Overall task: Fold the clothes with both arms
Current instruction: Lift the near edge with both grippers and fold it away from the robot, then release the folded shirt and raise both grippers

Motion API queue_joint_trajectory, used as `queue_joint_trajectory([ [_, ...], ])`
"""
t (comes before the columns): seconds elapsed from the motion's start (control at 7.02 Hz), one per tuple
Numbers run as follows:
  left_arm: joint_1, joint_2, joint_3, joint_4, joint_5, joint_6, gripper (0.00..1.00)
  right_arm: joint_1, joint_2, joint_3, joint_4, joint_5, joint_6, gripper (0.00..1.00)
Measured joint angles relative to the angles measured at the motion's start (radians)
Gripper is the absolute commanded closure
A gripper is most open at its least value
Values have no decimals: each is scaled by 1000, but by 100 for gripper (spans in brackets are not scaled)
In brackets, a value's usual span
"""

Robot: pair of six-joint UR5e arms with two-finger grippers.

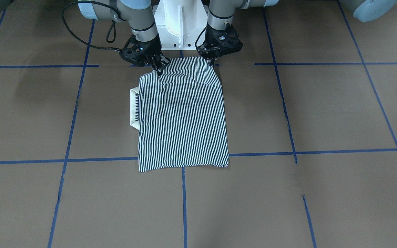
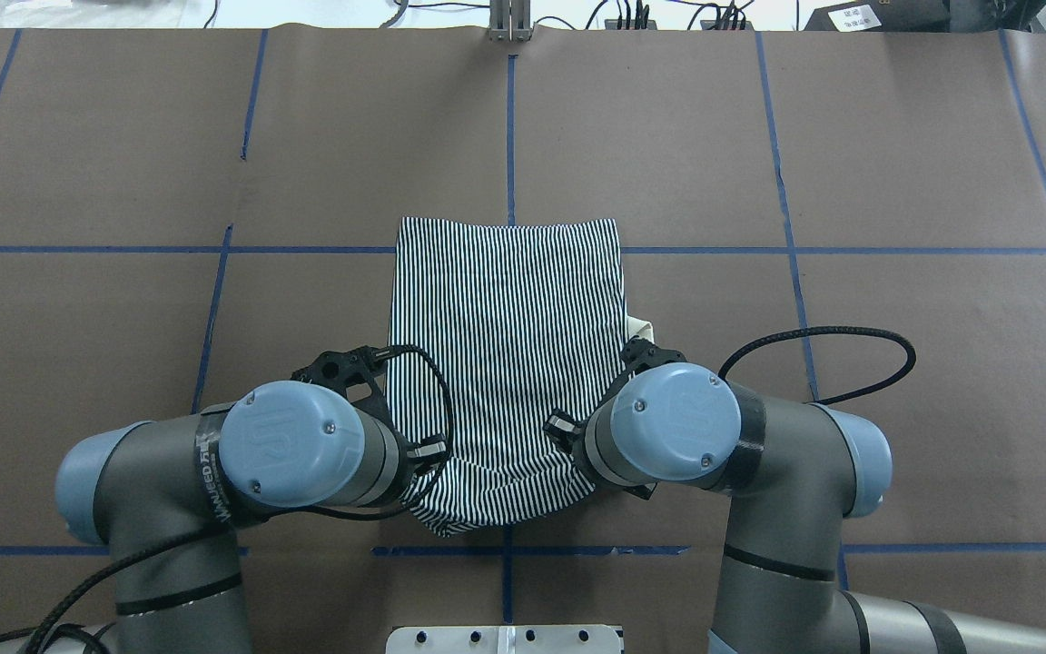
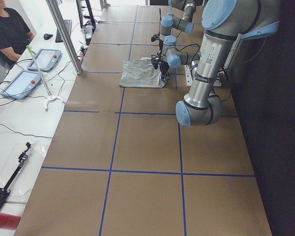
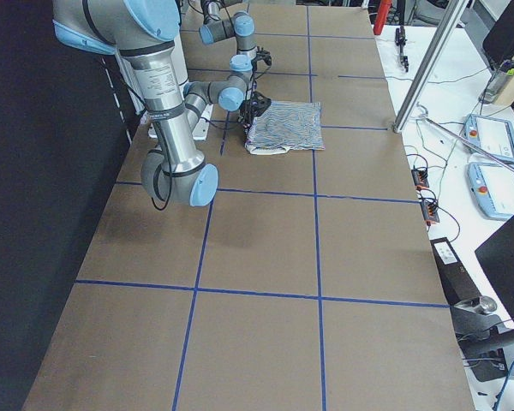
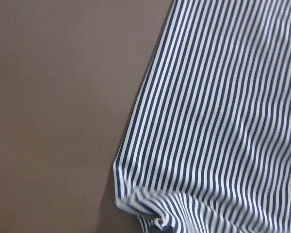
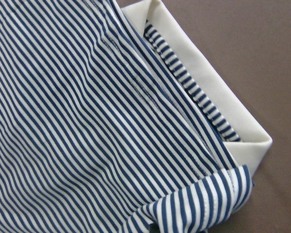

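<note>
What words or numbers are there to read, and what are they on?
"UR": raised mark on the left arm's light-blue round joint cap and the right arm's.
White lettering on the left arm's black band: too blurred to read.
White label on the far black box: too small.
No text shows on the navy-and-white striped polo shirt.

Overhead and front cameras face each other across the table point(image 2: 123, 136); wrist cameras sit close (shirt point(image 5: 223, 121) in both).
</note>
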Motion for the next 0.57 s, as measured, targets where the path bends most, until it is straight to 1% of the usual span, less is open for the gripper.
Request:
queue_joint_trajectory([
  [0.29,-38,-9,42,-49,-4,0,100,20,31,-84,62,-1,-8,100],
  [0.57,-50,-13,47,-57,-5,-1,100,49,44,-102,78,1,-8,100],
])
